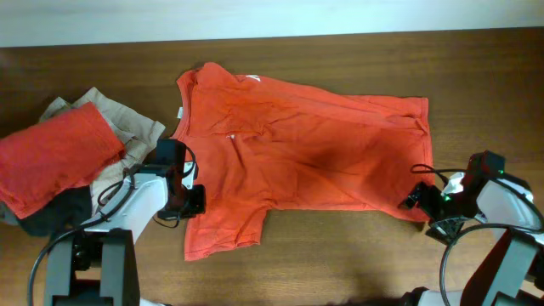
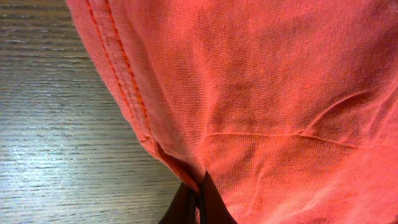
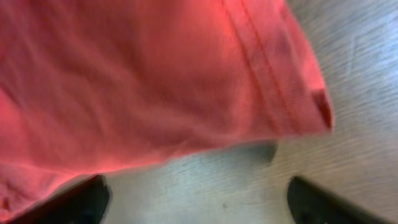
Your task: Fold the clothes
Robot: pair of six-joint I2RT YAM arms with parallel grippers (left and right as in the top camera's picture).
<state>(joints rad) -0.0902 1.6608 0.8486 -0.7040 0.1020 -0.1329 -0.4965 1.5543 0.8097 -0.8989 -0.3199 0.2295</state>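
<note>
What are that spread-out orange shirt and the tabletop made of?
The orange-red T-shirt looks like soft matte knit cotton or a blend: fine knit ribs, stitched hem. The table looks like wood or wood-look laminate: brown with streaky grain, slight sheen.

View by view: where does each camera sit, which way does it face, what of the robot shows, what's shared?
Overhead: above the table, facing straight down on the spread T-shirt and pile of clothes; left gripper and right gripper show.
Left wrist: on the left arm, facing along the left gripper, shut on the T-shirt's edge.
Right wrist: on the right arm, facing down at a T-shirt corner past the open right gripper.
Shared: T-shirt and table, all three.
</note>
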